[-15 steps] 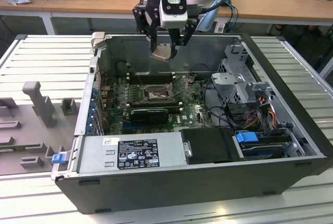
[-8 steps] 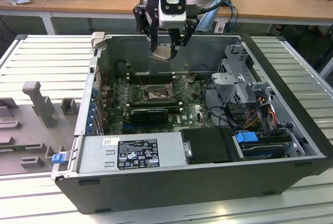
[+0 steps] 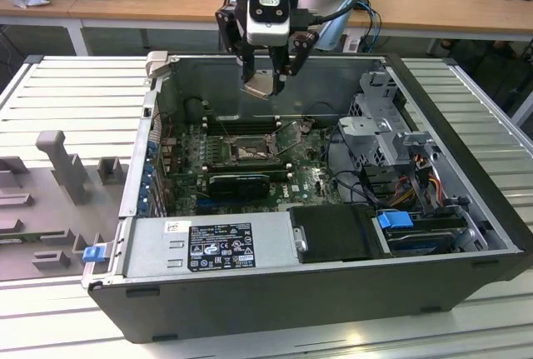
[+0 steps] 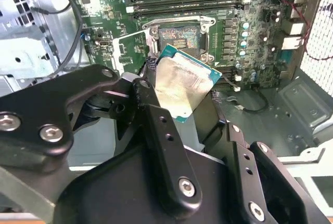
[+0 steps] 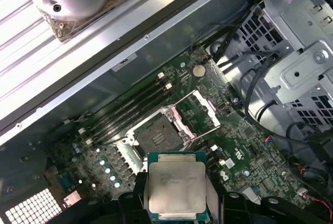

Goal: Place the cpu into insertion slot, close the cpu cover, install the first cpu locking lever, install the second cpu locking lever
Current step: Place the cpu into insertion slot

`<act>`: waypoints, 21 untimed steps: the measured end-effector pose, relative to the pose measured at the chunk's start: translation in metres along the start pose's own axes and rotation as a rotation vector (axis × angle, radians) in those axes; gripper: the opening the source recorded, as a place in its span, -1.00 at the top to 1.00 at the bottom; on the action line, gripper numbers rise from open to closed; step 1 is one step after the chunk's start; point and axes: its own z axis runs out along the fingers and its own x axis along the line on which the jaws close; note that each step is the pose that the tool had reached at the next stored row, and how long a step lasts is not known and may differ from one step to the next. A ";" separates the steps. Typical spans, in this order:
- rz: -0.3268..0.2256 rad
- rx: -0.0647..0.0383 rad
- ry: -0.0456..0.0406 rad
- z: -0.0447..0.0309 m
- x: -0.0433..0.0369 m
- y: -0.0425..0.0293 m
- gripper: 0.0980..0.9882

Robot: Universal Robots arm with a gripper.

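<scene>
Open computer case (image 3: 291,301) lies on slatted table (image 3: 75,84)

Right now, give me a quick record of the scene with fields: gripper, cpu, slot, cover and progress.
gripper: gripper shut on the cpu, above the open computer case
cpu: cpu between the fingers, metal face showing in both wrist views
slot: insertion slot empty, dark centre exposed
cover: cpu cover open, folded back beside the slot
progress: cpu not yet placed; cover not closed
</scene>
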 end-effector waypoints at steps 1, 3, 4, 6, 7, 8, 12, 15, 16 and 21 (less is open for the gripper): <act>0.011 0.000 -0.0010 0.0000 0.0000 0.0000 0.03; 0.035 -0.001 -0.0030 0.0001 0.0000 0.0000 0.03; 0.044 -0.001 -0.0039 0.0001 0.0000 0.0000 0.03; 0.066 -0.001 -0.0058 0.0001 0.0000 0.0000 0.03; 0.076 -0.002 -0.0066 0.0001 0.0000 0.0000 0.03; 0.091 -0.002 -0.0079 0.0002 0.0000 0.0000 0.03; 0.124 -0.002 -0.0109 0.0002 0.0000 0.0000 0.03; 0.148 -0.003 -0.0129 0.0002 0.0000 0.0000 0.03; 0.153 -0.003 -0.0133 0.0002 0.0000 0.0000 0.03; 0.213 -0.004 -0.0186 0.0003 0.0000 0.0000 0.03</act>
